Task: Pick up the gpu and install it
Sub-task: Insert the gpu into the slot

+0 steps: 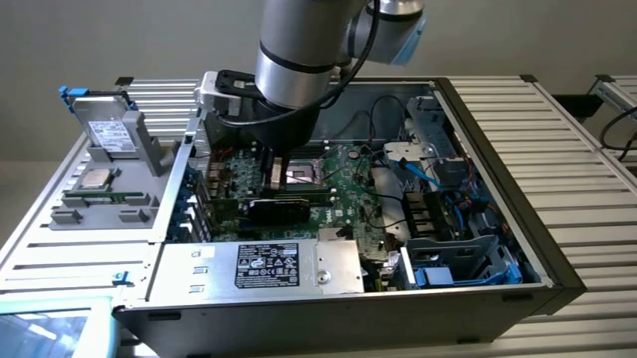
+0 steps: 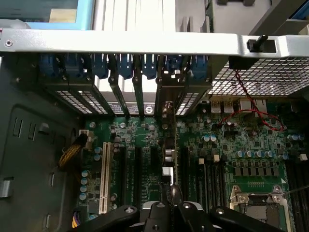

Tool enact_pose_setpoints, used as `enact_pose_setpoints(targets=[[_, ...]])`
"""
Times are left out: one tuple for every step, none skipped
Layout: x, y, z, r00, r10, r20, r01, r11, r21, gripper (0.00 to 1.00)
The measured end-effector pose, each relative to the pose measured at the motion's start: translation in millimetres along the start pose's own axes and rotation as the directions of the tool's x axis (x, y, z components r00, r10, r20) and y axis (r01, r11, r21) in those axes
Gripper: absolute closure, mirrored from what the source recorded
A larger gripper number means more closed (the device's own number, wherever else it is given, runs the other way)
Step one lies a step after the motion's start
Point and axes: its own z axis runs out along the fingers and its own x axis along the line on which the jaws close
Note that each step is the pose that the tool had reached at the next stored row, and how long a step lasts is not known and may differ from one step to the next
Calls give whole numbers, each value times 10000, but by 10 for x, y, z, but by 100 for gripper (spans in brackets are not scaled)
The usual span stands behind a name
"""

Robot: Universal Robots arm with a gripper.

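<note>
Grey holder on the exterior view's left carries loose parts; next, the open computer case shows its green board; the gripper is down inside, jaws shut just above the gpu, which stands on edge over the board's slots.

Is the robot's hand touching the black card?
Not touching. In the wrist view the gripper is shut just above the gpu's top edge as it stands edge-on over the motherboard.
</note>
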Motion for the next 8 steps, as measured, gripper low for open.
enact_pose_setpoints(targets=[[-1, 0, 1, 10000, -32, -37, 33, 9999, 157, 88], [-2, 0, 2, 10000, -64, -76, 66, 9995, 315, 88], [-6, 0, 2, 9999, -93, -117, 98, 9989, 466, 88], [-10, 0, 3, 9998, -114, -157, 123, 9980, 615, 88], [-16, -1, 4, 9997, -127, -191, 141, 9971, 754, 88], [-21, -3, 4, 9997, -132, -225, 151, 9958, 902, 88], [-29, -4, 5, 9996, -133, -256, 160, 9943, 1058, 88], [-39, -5, 5, 9995, -131, -295, 166, 9925, 1215, 88]])
